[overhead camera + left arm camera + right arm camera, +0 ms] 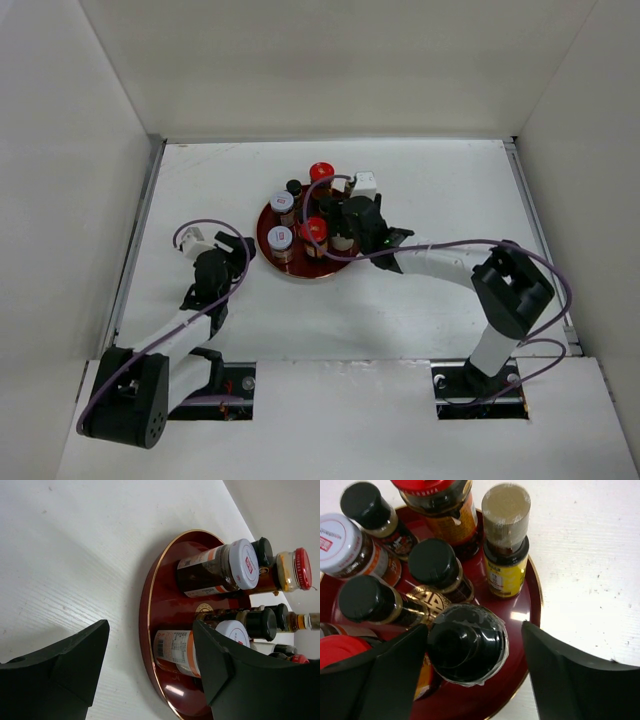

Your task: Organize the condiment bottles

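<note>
Placement seems done: right gripper [474, 630], spread wide and empty, straddles the black-capped bottle [466, 650], lower centre; next, rise straight clear. Left gripper [150, 627] gapes empty.

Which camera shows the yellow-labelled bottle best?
Right wrist: the yellow-labelled bottle stands whole and close, tan cap and label clear, near the tray's rim. Left wrist shows only what seems its neck and cap at the frame's right edge. Overhead, I cannot pick it out.

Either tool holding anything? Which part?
Nothing held. Right tool open astride a black-capped bottle, not clamped on it; left tool open at the tray edge.
</note>
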Action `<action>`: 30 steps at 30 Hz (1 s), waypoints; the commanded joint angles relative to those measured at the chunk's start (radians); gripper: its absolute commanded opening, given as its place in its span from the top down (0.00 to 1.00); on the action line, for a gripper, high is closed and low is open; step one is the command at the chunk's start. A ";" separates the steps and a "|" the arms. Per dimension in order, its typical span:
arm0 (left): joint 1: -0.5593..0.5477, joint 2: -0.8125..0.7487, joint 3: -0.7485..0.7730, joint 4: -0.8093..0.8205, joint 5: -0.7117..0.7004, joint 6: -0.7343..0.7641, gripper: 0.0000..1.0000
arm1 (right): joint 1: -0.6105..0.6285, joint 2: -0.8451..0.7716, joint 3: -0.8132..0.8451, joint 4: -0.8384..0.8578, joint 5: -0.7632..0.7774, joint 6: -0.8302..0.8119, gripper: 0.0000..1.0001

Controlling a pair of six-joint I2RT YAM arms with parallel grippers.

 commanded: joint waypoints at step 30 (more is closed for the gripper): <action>0.042 -0.074 0.018 0.024 0.001 -0.004 0.34 | -0.226 -0.310 -0.309 0.002 0.159 0.151 0.00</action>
